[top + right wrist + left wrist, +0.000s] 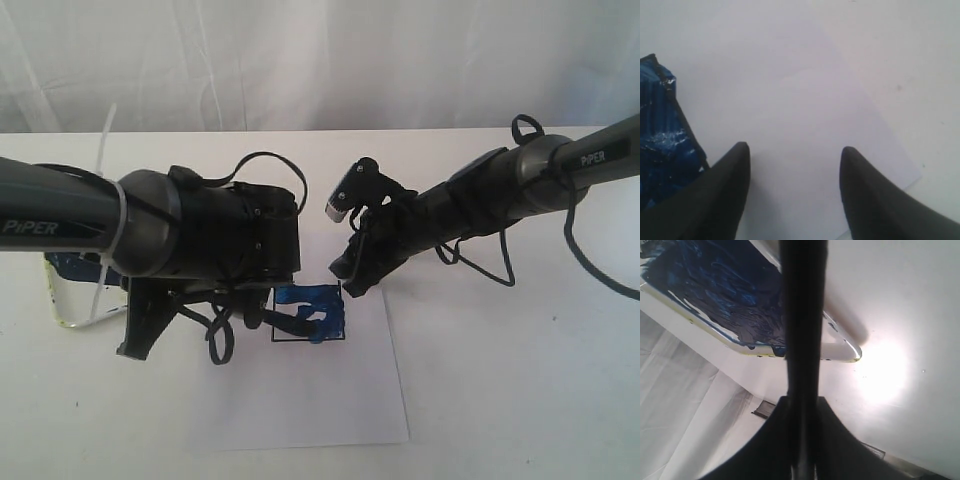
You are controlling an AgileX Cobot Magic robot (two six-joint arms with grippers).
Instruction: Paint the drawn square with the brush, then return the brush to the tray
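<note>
My left gripper (pixel 802 407) is shut on the brush (pixel 801 315), whose dark handle runs from the jaws across the tray (pixel 840 350). The tray has a pale rim and dark blue paint smeared inside. The brush's bristle tip is out of sight. In the exterior view the left gripper (pixel 138 335) hangs by the tray (pixel 62 318) at the left, which the arm mostly hides. The drawn square (pixel 310 312) on the white paper (pixel 320 400) is smeared with blue. My right gripper (pixel 795 157) hovers open and empty over the paper beside the drawn square (pixel 660 140).
The left arm's bulky wrist (pixel 230 235) and its loose cables (pixel 220 335) hang over the paper's left edge. The right arm (pixel 470 200) reaches in from the right. A white curtain (pixel 320 60) closes the back of the white table (pixel 520 380).
</note>
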